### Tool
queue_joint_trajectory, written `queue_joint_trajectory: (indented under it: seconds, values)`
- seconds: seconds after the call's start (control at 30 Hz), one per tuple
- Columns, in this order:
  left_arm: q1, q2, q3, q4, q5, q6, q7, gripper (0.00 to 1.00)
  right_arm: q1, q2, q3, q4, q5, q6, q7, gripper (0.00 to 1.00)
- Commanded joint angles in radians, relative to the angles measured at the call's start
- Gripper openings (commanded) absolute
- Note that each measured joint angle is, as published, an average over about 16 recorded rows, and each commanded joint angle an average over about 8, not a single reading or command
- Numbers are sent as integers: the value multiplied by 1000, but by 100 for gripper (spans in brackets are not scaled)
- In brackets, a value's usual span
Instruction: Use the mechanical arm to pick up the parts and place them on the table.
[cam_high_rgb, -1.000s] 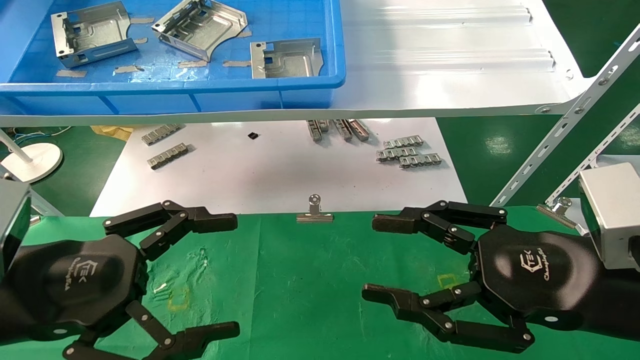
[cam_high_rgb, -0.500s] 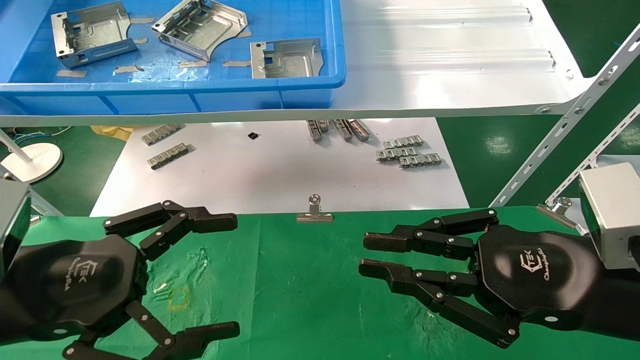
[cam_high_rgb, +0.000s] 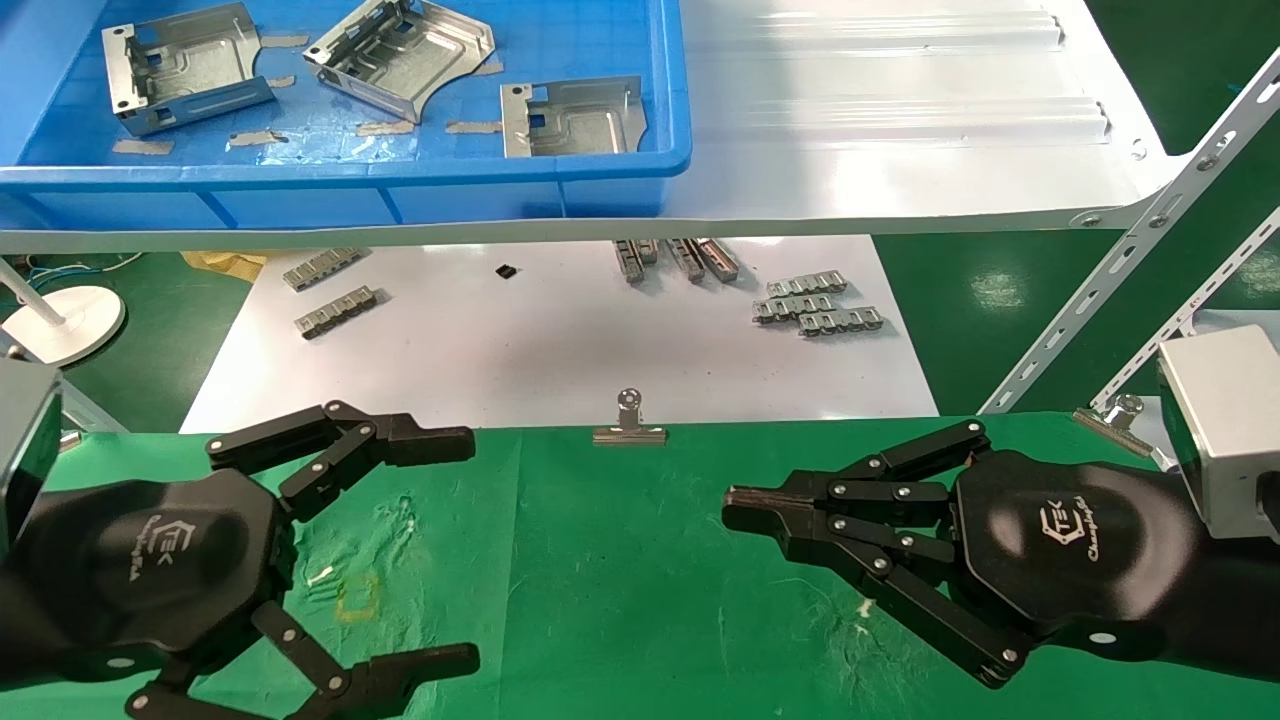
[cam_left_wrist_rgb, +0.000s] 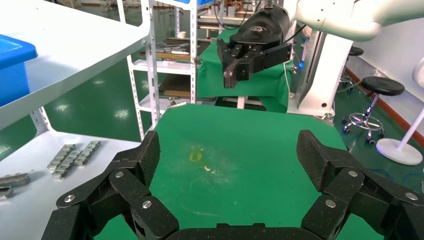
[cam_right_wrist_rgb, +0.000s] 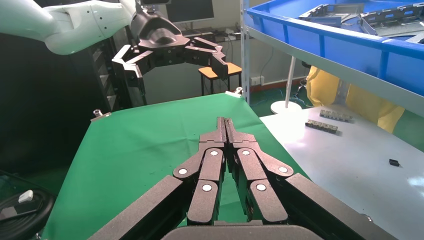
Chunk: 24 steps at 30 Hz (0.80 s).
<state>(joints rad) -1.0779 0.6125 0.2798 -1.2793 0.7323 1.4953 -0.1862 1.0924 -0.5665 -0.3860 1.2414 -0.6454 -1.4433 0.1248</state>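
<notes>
Three shiny silver parts lie in a blue bin on the white shelf at the back left. My left gripper is open and empty, high over the green table at the near left. My right gripper is shut and empty, its fingertips pressed together over the table at the near right. In the right wrist view the right gripper shows both fingers closed flat. In the left wrist view my left gripper is spread wide over the cloth.
A white sheet beyond the table holds grey link strips. A binder clip grips the cloth's far edge. The glossy white shelf overhangs. Perforated metal struts rise at right. A yellow square mark lies near my left gripper.
My right gripper has closed from wide open to fully shut, holding nothing. The left gripper and the parts have not moved.
</notes>
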Motion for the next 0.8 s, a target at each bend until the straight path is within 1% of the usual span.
queue_joint_trajectory:
  seconds: [0.03, 0.37, 0.5, 0.57, 0.67, 0.8]
  values:
    - [0, 0, 0, 0, 0, 0, 0, 100, 0, 0, 0, 0, 0, 0, 0, 0]
    - [-2, 0, -2, -1, -3, 0, -2, 100, 0, 0, 0, 0, 0, 0, 0, 0]
    - [-44, -1, -7, -4, -15, -4, -28, 100, 0, 0, 0, 0, 0, 0, 0, 0]
    - [-92, 5, -9, 1, -17, -13, -54, 100, 0, 0, 0, 0, 0, 0, 0, 0]
    - [-204, 28, -1, 32, 7, -32, -93, 100, 0, 0, 0, 0, 0, 0, 0, 0]
    - [-400, 103, 39, 153, 103, -63, -113, 100, 0, 0, 0, 0, 0, 0, 0, 0]
